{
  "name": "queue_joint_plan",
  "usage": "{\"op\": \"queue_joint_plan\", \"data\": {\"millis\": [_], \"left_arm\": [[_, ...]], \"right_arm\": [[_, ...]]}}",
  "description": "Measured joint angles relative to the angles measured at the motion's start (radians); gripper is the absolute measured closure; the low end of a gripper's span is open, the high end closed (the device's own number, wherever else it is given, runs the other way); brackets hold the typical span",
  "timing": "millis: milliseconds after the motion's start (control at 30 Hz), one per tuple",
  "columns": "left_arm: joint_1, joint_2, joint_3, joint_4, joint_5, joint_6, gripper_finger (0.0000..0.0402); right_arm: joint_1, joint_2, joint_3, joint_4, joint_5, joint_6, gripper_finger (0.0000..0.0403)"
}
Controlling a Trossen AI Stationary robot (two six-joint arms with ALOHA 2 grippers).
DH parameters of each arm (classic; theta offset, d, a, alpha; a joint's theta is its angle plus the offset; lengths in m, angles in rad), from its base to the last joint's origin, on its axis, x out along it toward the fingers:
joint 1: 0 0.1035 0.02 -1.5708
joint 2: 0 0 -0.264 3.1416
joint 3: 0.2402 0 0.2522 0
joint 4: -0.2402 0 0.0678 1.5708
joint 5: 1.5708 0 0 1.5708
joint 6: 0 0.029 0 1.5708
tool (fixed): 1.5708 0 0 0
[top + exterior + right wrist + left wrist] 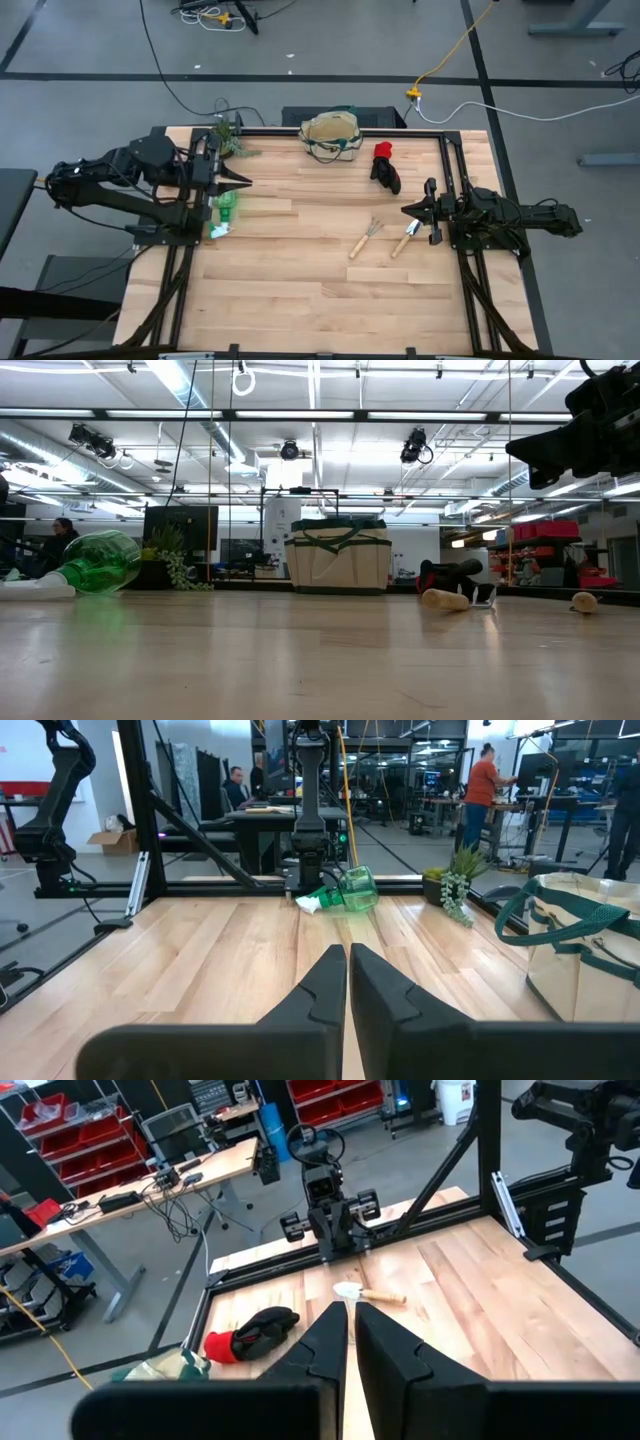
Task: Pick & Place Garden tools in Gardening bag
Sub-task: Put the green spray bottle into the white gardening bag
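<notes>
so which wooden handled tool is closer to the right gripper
The trowel with the silvery blade; it lies just beside the right gripper, while the hand rake lies farther toward the table's middle.

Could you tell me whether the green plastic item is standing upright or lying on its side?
Lying on its side: the green plastic item rests lengthwise on the table.

Pale wooden plank tabletop [300, 300], bordered by a black metal frame [455, 160].

Small leafy green plant [232, 142] at the table's far left corner; seen upright in the right wrist view [458, 880].

Yellow cable [455, 50] and white cable [540, 112] lying on the grey floor beyond the table.

Red plastic storage bins [335, 1092] on shelving in the room.

Long workbench [160, 1180] beside the table, loaded with cables and devices.

Person in an orange-red top [485, 785] standing in the background; another person seated [236, 788] farther back.
</notes>
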Motion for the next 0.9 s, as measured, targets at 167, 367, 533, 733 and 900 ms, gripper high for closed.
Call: {"op": "queue_joint_plan", "data": {"millis": [167, 367, 533, 733, 900], "left_arm": [[0.000, 0.000, 0.000, -0.016, 0.014, 0.080, 0.0369], [0.000, 0.006, 0.000, -0.077, 0.075, 0.154, 0.0369], [0.000, 0.006, 0.000, -0.123, 0.134, 0.207, 0.0369], [0.000, 0.007, 0.000, -0.147, 0.174, 0.326, 0.0369], [0.000, 0.006, 0.000, -0.163, 0.184, 0.377, 0.0369]], "right_arm": [[0.000, 0.000, 0.000, 0.000, 0.000, 0.000, 0.0380], [0.000, 0.000, 0.000, 0.000, 0.000, 0.000, 0.0380], [0.000, 0.000, 0.000, 0.000, 0.000, 0.000, 0.0380], [0.000, 0.000, 0.000, 0.000, 0.000, 0.000, 0.0380], [0.000, 0.000, 0.000, 0.000, 0.000, 0.000, 0.0380]]}}
